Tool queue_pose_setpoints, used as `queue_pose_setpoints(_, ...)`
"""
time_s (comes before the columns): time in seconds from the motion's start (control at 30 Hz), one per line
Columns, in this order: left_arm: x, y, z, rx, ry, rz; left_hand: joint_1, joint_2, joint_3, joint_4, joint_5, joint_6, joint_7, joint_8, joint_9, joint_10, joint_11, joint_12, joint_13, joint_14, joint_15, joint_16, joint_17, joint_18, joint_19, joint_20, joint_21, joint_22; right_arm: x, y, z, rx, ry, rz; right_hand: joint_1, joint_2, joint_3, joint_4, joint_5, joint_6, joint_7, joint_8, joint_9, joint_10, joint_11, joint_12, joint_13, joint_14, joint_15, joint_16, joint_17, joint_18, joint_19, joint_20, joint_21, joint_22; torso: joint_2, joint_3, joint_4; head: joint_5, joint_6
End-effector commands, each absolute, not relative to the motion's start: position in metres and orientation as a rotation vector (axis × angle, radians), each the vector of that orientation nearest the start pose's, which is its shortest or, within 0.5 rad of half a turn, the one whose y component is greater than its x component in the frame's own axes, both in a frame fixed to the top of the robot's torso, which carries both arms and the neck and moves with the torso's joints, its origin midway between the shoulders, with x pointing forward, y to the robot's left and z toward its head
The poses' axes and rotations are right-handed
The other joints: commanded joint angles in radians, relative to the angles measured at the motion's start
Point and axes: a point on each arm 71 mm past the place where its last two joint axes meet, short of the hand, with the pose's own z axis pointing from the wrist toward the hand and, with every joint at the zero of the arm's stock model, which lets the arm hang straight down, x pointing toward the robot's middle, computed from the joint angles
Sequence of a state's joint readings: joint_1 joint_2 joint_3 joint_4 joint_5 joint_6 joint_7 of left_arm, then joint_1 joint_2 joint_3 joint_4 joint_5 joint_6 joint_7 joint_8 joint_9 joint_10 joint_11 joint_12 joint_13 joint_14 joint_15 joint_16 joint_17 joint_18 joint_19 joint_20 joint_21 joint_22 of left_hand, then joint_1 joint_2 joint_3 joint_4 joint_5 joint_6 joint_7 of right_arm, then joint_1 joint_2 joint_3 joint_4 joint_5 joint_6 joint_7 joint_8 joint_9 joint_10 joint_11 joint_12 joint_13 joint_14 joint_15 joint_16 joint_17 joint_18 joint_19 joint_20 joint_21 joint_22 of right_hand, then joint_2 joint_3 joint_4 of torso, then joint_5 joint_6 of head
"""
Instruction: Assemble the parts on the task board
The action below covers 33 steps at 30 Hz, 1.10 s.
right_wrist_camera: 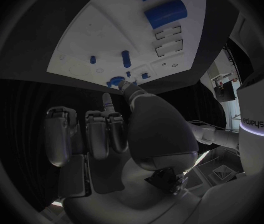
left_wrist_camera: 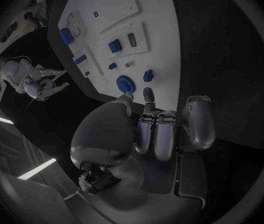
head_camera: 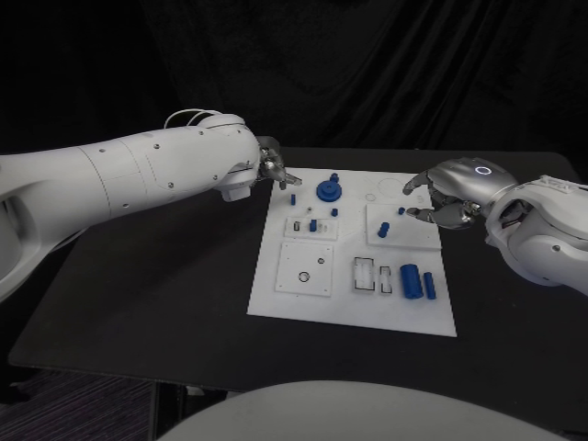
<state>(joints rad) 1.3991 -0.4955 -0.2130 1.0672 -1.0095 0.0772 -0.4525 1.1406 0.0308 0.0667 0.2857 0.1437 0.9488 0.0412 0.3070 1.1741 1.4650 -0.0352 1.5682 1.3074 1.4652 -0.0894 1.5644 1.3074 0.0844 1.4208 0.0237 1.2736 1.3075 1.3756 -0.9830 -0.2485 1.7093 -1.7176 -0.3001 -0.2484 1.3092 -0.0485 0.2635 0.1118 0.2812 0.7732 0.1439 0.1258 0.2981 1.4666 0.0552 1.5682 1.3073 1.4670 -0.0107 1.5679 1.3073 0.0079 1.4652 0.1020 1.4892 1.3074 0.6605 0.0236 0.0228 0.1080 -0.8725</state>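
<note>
Much of the left robot hand [head_camera: 273, 171] is hidden in the head view behind its own thick white forearm; only the fingers poking out at the far left corner of the task board [head_camera: 356, 312] can be seen there. The left wrist view shows those fingers [left_wrist_camera: 155, 134] curled in side by side with nothing between them, just short of the blue round knob [head_camera: 329, 191]. The right robot hand [head_camera: 443, 195] hovers over the board's far right edge, fingers bent inward around nothing; its wrist view shows the same loose curl, and no fingertip touches the board. The white board lies in the middle of the black surface [head_camera: 149, 294]. On it, two large blue cylinders [head_camera: 410, 277] lie side by side at the near right, the thinner one [head_camera: 429, 286] outermost. One blue peg [head_camera: 383, 229] stands in the right-hand square plate, with a smaller blue piece [head_camera: 401, 210] just beyond it. Near the knob sit several tiny blue pieces, one [head_camera: 296, 197] by the left fingers; their exact count and shapes are too small to make out. Two pale rectangular slots [head_camera: 363, 274] sit beside the cylinders.
</note>
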Motion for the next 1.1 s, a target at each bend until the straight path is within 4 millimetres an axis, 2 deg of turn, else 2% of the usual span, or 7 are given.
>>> queue_pose_setpoints(0.03, 0.57, 0.175, -0.197, -0.159, 2.21, -0.276, -0.021, 0.001, -0.014, 0.002, -0.017, 0.002, 0.0, -0.007, 0.004, 0.106, 0.006, 0.003, 0.263, 0.106, 0.011, 0.006, 0.263, -0.011, 0.0, 0.009, -0.009, 0.134, 0.45, -0.22, -0.166, -0.41, 1.605, 0.392, -0.005, -0.005, -0.002, 0.006, 0.002, 0.004, 0.0, -0.007, -0.001, 0.104, -0.006, 0.003, 0.263, 0.104, -0.004, 0.003, 0.263, 0.015, 0.053, -0.006, 0.004, 0.233, -0.001, 0.0009, -0.0009, -0.001, 0.0)
queue_pose_setpoints(0.07, 0.57, 0.175, -0.198, -0.159, 2.211, -0.278, -0.019, 0.002, -0.014, -0.001, 0.009, -0.005, 0.001, -0.008, 0.007, 0.106, 0.008, 0.003, 0.263, 0.106, 0.011, 0.006, 0.263, -0.011, -0.001, 0.01, -0.01, 0.134, 0.45, -0.22, -0.166, -0.41, 1.605, 0.393, -0.006, -0.005, -0.002, 0.007, 0.002, 0.005, 0.0, -0.007, -0.001, 0.104, -0.006, 0.003, 0.263, 0.104, -0.004, 0.003, 0.263, 0.015, 0.053, -0.006, 0.004, 0.233, -0.002, 0.0017, -0.001, -0.002, 0.0)
queue_pose_setpoints(0.1, 0.57, 0.175, -0.199, -0.158, 2.21, -0.281, 0.0, 0.004, -0.004, -0.008, 0.133, -0.014, 0.0, -0.009, 0.014, 0.106, 0.007, 0.003, 0.263, 0.106, 0.012, 0.006, 0.263, -0.009, -0.003, 0.008, -0.014, 0.135, 0.45, -0.22, -0.166, -0.41, 1.605, 0.393, -0.007, -0.005, -0.002, 0.007, 0.002, 0.005, 0.0, -0.007, -0.001, 0.104, -0.006, 0.003, 0.263, 0.104, -0.004, 0.003, 0.263, 0.015, 0.053, -0.006, 0.005, 0.233, -0.002, 0.0019, -0.0015, -0.001, 0.0)
queue_pose_setpoints(0.13, 0.57, 0.174, -0.2, -0.158, 2.21, -0.284, 0.012, 0.005, 0.004, -0.009, 0.174, -0.022, 0.0, -0.011, 0.018, 0.106, 0.007, 0.003, 0.263, 0.106, 0.011, 0.006, 0.263, -0.01, -0.004, 0.01, -0.015, 0.135, 0.45, -0.22, -0.166, -0.411, 1.605, 0.393, -0.007, -0.005, -0.002, 0.007, 0.002, 0.005, 0.0, -0.007, -0.001, 0.104, -0.006, 0.003, 0.263, 0.104, -0.004, 0.003, 0.263, 0.015, 0.053, -0.006, 0.005, 0.233, -0.001, 0.0022, -0.0018, -0.001, 0.0)
queue_pose_setpoints(0.17, 0.57, 0.174, -0.201, -0.159, 2.209, -0.285, 0.014, 0.004, 0.005, -0.008, 0.179, -0.024, 0.0, -0.012, 0.019, 0.106, 0.007, 0.003, 0.263, 0.106, 0.012, 0.006, 0.263, -0.01, -0.004, 0.011, -0.015, 0.136, 0.45, -0.22, -0.166, -0.411, 1.605, 0.393, -0.007, -0.005, -0.002, 0.007, 0.002, 0.005, 0.0, -0.007, -0.001, 0.104, -0.006, 0.003, 0.263, 0.104, -0.004, 0.003, 0.263, 0.015, 0.053, -0.006, 0.005, 0.233, -0.001, 0.0023, -0.0014, -0.001, 0.0)
queue_pose_setpoints(0.43, 0.571, 0.171, -0.205, -0.156, 2.212, -0.292, 0.003, 0.002, -0.002, 0.001, 0.104, -0.037, 0.009, -0.021, 0.024, 0.106, 0.015, 0.003, 0.263, 0.106, 0.018, 0.006, 0.263, -0.009, -0.008, 0.016, -0.024, 0.137, 0.45, -0.22, -0.166, -0.411, 1.607, 0.392, -0.007, -0.005, -0.003, 0.007, 0.002, 0.005, -0.001, -0.007, -0.001, 0.104, -0.006, 0.003, 0.263, 0.104, -0.004, 0.003, 0.263, 0.015, 0.053, -0.006, 0.004, 0.233, 0.0, 0.0031, -0.0001, -0.003, 0.0)
queue_pose_setpoints(1.1, 0.57, 0.163, -0.212, -0.136, 2.239, -0.295, 0.018, 0.009, 0.006, -0.006, 0.118, -0.049, 0.014, -0.037, 0.018, 0.106, 0.019, 0.003, 0.263, 0.106, 0.023, 0.006, 0.263, -0.004, -0.021, 0.021, -0.049, 0.131, 0.45, -0.219, -0.166, -0.416, 1.614, 0.39, -0.008, -0.005, -0.003, 0.008, 0.002, 0.006, -0.001, -0.007, -0.002, 0.104, -0.006, 0.003, 0.263, 0.104, -0.004, 0.003, 0.263, 0.015, 0.053, -0.006, 0.004, 0.233, -0.002, 0.003, 0.0009, -0.002, 0.0)
